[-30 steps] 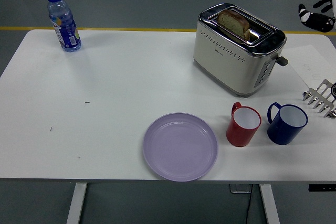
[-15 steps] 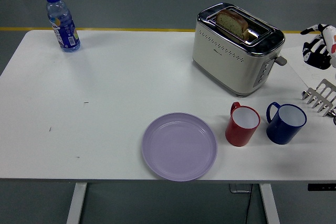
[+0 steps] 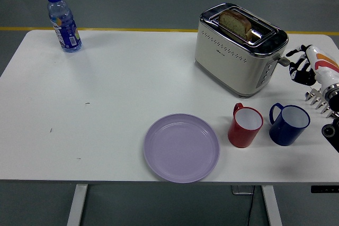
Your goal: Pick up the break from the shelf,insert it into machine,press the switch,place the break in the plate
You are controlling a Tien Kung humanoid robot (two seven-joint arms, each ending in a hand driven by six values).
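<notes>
The right hand [image 3: 303, 67] had come in from the right edge of the table, and its black fingers [image 3: 295, 70] were curled loosely, closed on nothing, with the tips just beside the small grey lever [image 3: 285, 58] that stuck out of the toaster's end; whether they touched it I could not tell. Behind the fingers ran a white wrist with an orange stripe, and beneath the forearm lay the metal rack [image 3: 320, 102], partly covered by the arm. The toaster [image 3: 238, 48], cream-sided with a chrome top, stood on the far right part of the white table [image 3: 106, 99], set at a slant. The slice of bread [image 3: 237, 23] sat in its slot, the top half standing up above the chrome. In front of the toaster, nearer the table's front edge, stood a red mug [image 3: 246, 126] and a blue mug [image 3: 288, 124] side by side, close but apart, both white inside and with their handles turned to the left. To the left of the red mug lay the lilac plate [image 3: 182, 147], with nothing on it. Well away, at the far left corner, a water bottle [image 3: 63, 21] with a blue cap stood upright. The left arm was nowhere to be seen.
</notes>
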